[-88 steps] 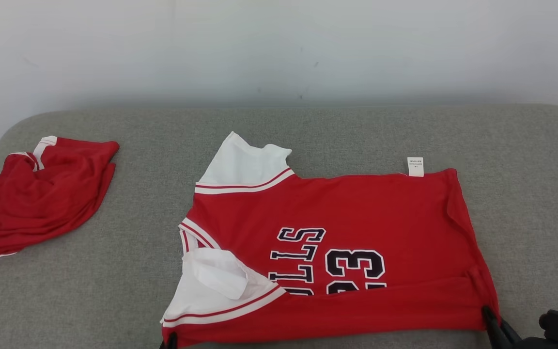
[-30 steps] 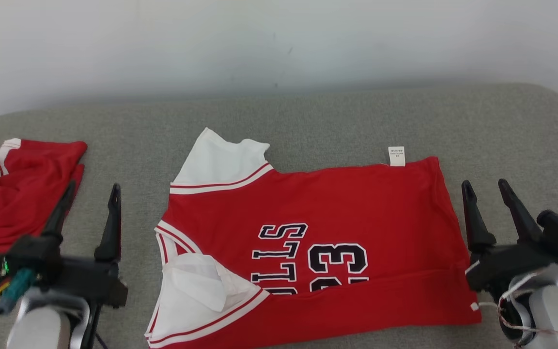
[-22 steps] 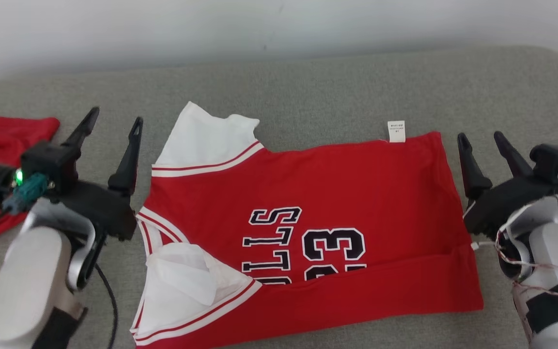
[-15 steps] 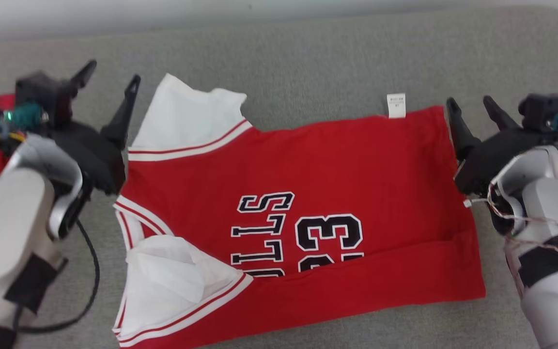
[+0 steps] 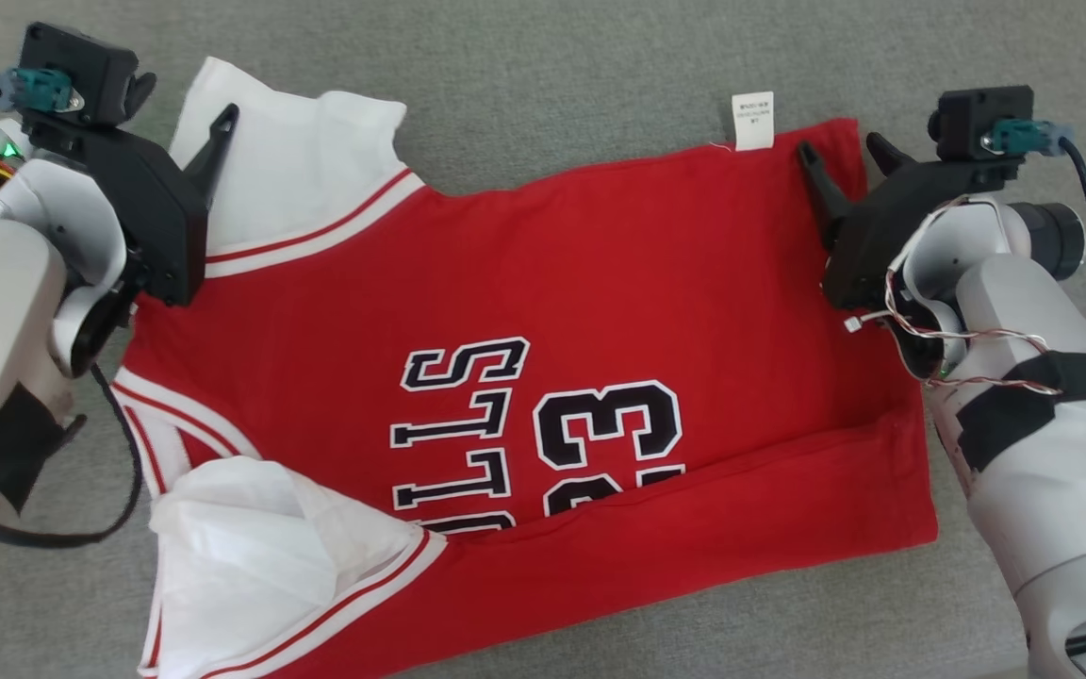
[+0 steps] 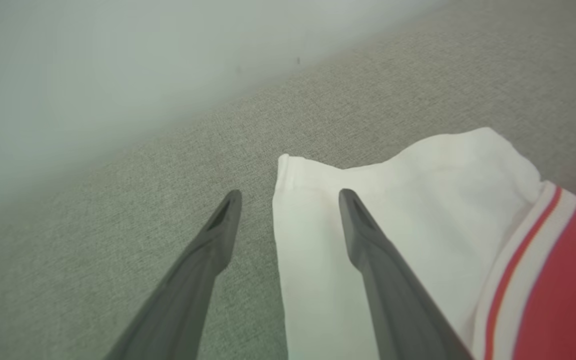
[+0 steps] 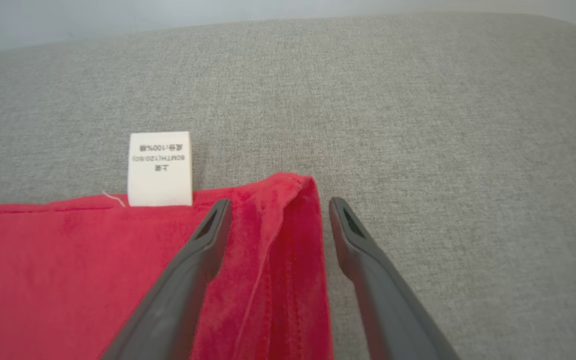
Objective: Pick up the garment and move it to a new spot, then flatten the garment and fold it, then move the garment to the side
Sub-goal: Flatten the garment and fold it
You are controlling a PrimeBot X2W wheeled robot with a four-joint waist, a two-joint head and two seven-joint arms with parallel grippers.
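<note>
Now mid-fold: red basketball jersey with white sleeves (image 5: 524, 377) flat on grey fabric cushion (image 5: 552, 57) (near edge folded over). Spread: left gripper (image 6: 290, 195) astride far sleeve (image 6: 418, 200), right gripper (image 7: 279, 201) astride far hem corner (image 7: 295, 187). Next: pinch both, draw nearward.

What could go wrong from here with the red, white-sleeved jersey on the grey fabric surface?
The left gripper is open astride only the side edge of the far white sleeve; closing there may pinch a thin strip that slips out.
The right gripper is open astride the curled far corner of the red jersey beside the white care label; it might catch one layer, skewing the fold.
The near white sleeve lies crumpled; folding over it would likely trap creases.
</note>
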